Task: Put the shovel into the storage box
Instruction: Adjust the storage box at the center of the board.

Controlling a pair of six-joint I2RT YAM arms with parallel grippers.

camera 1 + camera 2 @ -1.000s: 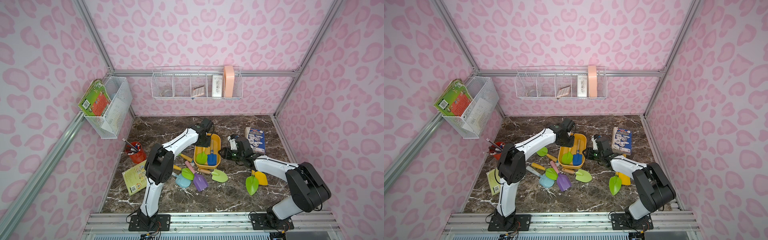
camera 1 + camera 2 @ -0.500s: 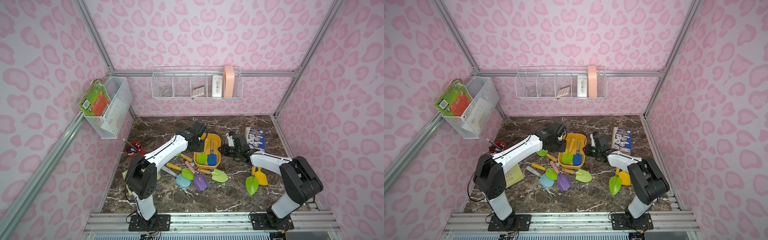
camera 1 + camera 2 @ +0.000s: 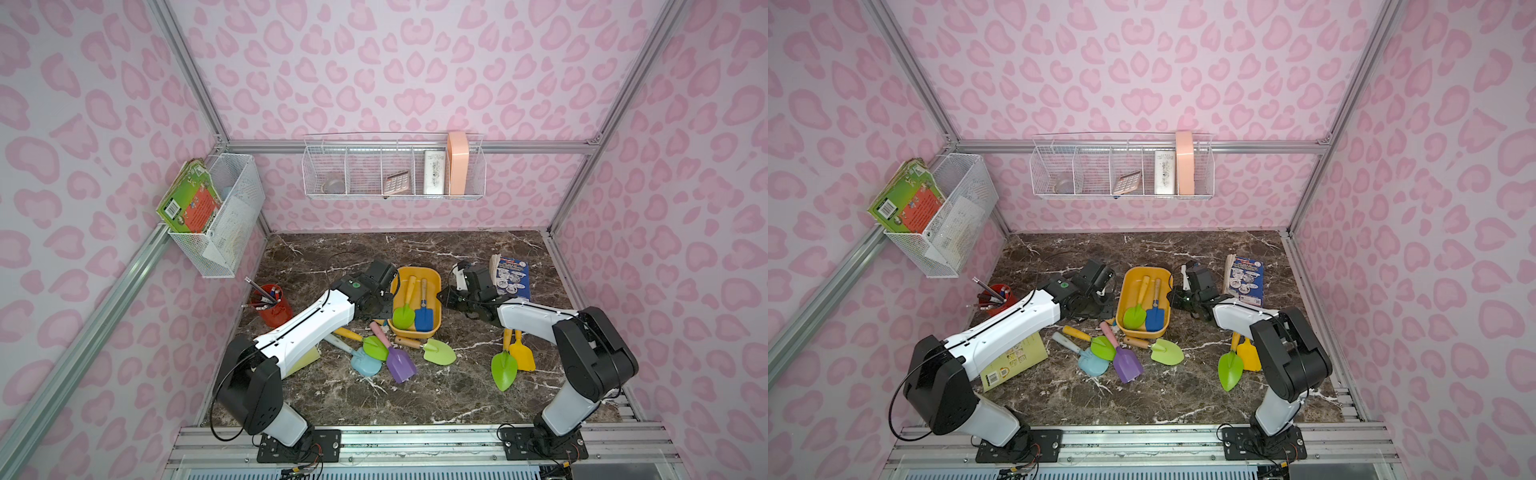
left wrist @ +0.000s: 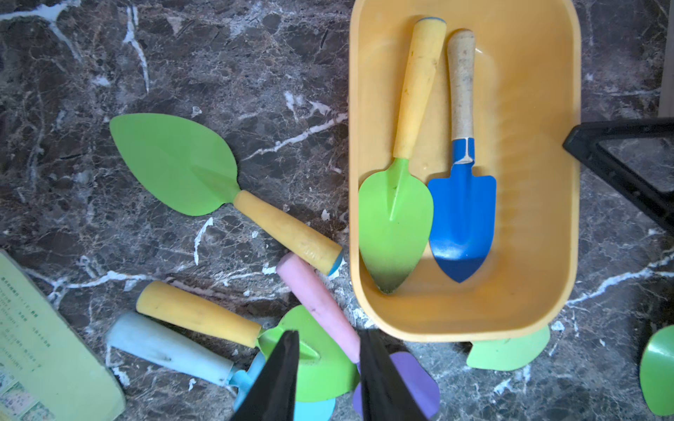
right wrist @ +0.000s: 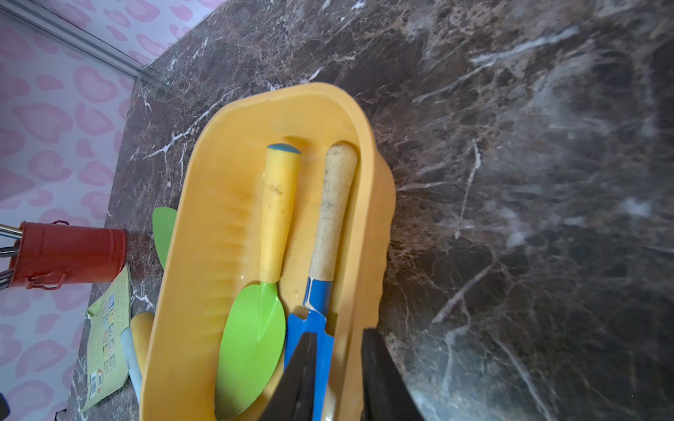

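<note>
- The storage box (image 3: 435, 286), a shallow yellow-orange tub with rounded corners, sits on the table (image 3: 415, 249) between the arms, holding a green shovel (image 4: 395, 218) and a blue shovel (image 4: 461, 218) side by side.
- The left wrist view shows a leaf-bladed shovel (image 4: 175, 164) beside the box; the left arm (image 3: 307, 328) mostly covers it in both top views.
- Left gripper (image 4: 330, 333) jaws stand slightly apart, empty; right gripper (image 5: 339, 331) jaws pinch the box's side wall.

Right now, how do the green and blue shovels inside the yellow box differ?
The green shovel has a pointed leaf-shaped blade; the blue shovel has a squarer one. The green shovel's handle is yellow, the blue shovel's pale and slimmer. Both lie side by side in the storage box.
</note>
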